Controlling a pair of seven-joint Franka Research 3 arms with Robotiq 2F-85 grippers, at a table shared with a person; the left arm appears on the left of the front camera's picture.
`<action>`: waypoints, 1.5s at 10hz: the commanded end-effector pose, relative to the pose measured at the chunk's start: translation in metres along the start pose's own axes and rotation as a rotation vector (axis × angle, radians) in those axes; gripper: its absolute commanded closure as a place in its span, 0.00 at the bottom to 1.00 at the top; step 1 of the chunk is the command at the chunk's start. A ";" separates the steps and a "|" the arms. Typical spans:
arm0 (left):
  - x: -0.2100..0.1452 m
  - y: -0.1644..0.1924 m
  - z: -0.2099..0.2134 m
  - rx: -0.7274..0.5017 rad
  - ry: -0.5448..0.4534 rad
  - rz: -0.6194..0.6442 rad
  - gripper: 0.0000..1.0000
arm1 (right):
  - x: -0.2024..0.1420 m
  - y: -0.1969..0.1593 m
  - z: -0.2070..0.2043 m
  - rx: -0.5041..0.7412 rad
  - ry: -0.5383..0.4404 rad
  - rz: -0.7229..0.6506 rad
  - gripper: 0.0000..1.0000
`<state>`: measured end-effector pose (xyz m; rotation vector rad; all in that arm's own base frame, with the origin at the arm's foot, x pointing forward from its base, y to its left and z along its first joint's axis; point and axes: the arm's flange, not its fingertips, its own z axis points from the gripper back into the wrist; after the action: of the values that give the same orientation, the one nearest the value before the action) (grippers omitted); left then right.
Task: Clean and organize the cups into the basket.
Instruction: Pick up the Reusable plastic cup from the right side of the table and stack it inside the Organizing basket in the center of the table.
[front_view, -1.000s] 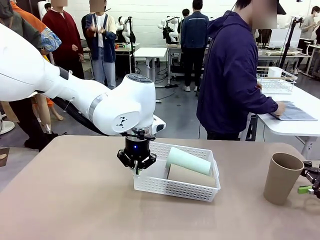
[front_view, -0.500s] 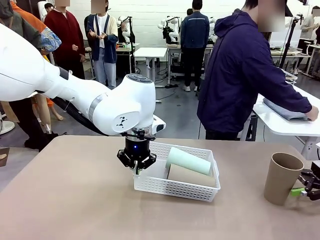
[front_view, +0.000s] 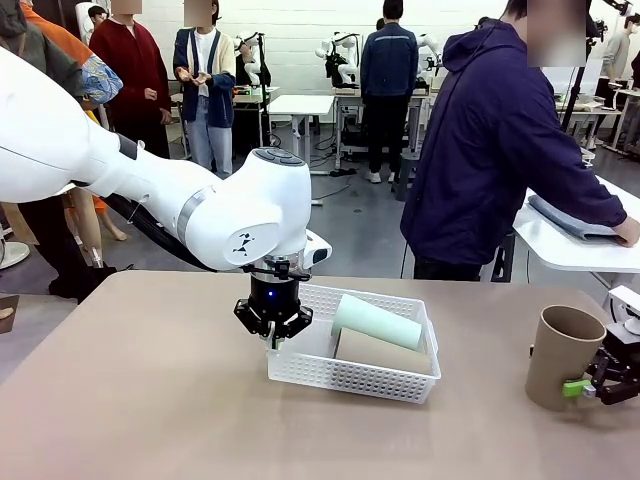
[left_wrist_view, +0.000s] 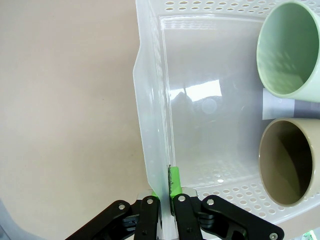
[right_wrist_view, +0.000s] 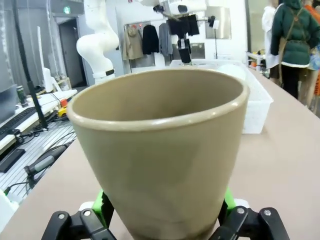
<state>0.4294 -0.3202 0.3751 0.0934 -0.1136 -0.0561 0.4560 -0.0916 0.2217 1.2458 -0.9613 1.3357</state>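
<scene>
The white mesh basket (front_view: 350, 376) sits mid-table with a mint-green cup (front_view: 376, 322) and a tan cup (front_view: 380, 352) lying on their sides inside. My left gripper (front_view: 272, 338) points down, shut on the basket's left wall. The left wrist view shows that wall (left_wrist_view: 150, 125) pinched between the fingers of the left gripper (left_wrist_view: 166, 200), with the mouths of the mint cup (left_wrist_view: 290, 50) and tan cup (left_wrist_view: 287, 160) to the right. Another tan cup (front_view: 560, 356) stands upright at the far right; my right gripper (front_view: 590, 386) clasps its base. In the right wrist view both green pads press this cup (right_wrist_view: 160, 150).
A person in a dark blue hoodie (front_view: 500, 150) leans over a neighbouring white table (front_view: 570, 250) at the back right. Bare brown tabletop (front_view: 150, 400) lies left of and in front of the basket. The standing cup is close to the table's right edge.
My right gripper slid left to the standing cup's base and its fingers closed around it. The left arm and basket stayed still. The person shifted along the far table.
</scene>
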 end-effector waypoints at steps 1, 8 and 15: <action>0.000 0.000 0.001 -0.001 -0.003 -0.001 1.00 | -0.002 0.004 -0.005 0.006 -0.004 0.027 0.59; 0.000 0.000 0.001 -0.001 -0.003 -0.001 1.00 | 0.133 0.018 -0.001 -0.151 -0.039 -0.122 1.00; 0.000 0.000 0.001 -0.001 -0.003 -0.001 1.00 | 0.254 0.036 -0.007 -0.195 -0.019 -0.063 1.00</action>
<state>0.4294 -0.3202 0.3750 0.0935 -0.1134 -0.0561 0.4337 -0.0453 0.4824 1.1028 -1.0331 1.1420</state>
